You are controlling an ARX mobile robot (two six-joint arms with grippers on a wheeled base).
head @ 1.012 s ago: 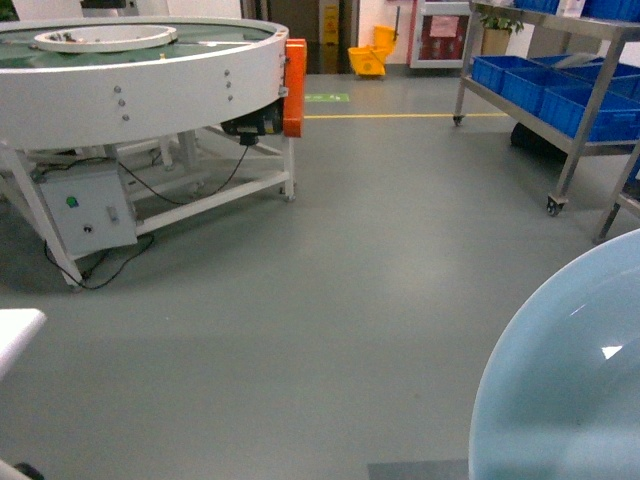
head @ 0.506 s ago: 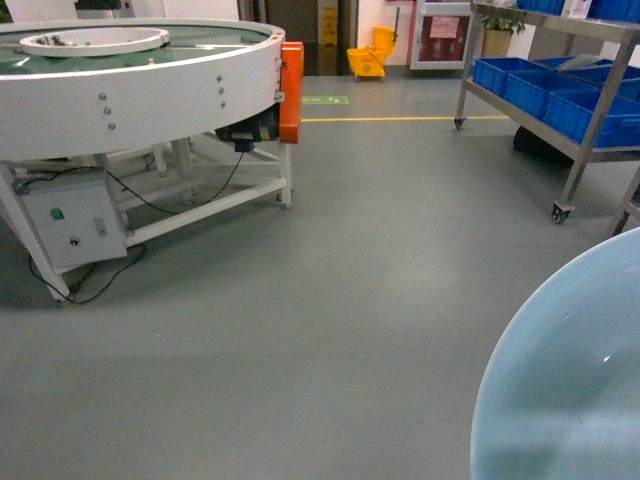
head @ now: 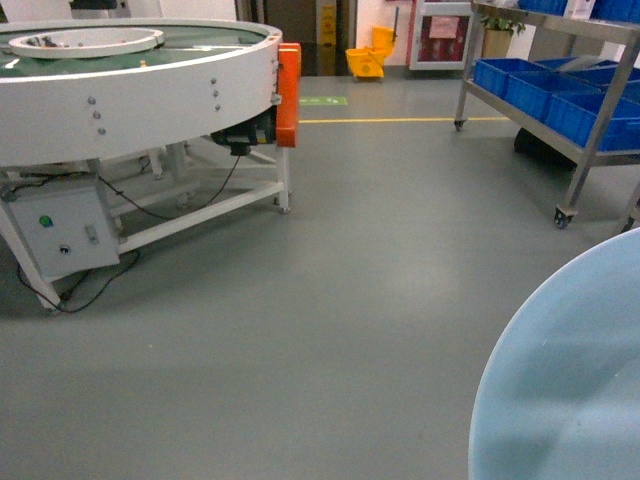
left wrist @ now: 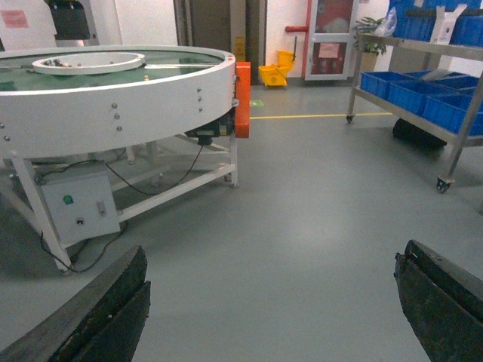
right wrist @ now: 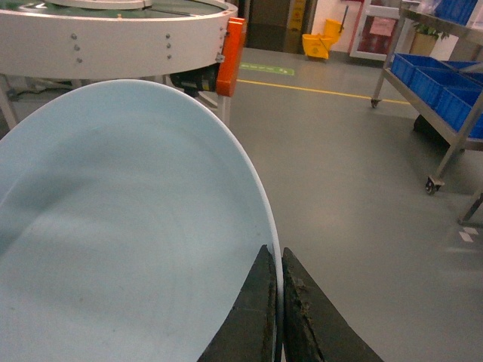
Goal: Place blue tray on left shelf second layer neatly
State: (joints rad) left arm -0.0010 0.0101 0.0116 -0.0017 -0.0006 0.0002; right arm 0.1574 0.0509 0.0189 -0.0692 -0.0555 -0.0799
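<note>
A robot stands on a grey floor [head: 360, 300] in a workshop. Its right gripper [right wrist: 278, 317] is closed on the right edge of the blue tray [right wrist: 121, 241], one dark finger on each side of the thin rim. The tray is held in the air, tilted, with its pale glossy inside facing the right wrist camera. In the head view the tray [head: 570, 390] fills the lower right corner, close to the camera and above the floor.

The left gripper [left wrist: 272, 317] is wide open and holds nothing. Its two dark fingers [left wrist: 98, 317] show at the bottom corners of the left wrist view, with bare floor between them.

The shelf [head: 590, 90] stands at the far right, well apart from the tray. It is a steel rack on small wheels, with blue crates [head: 545, 90] sitting on its lower tier and more on the tier above.

On the left is a large round white machine [head: 140, 90] on white legs. An orange guard [head: 288, 85] is fixed to its side, and a grey control box [head: 60, 230] hangs below it with black cables trailing to the floor. A yellow mop bucket [head: 368, 58] stands by the far wall, beyond a yellow line [head: 400, 120] painted on the floor.
</note>
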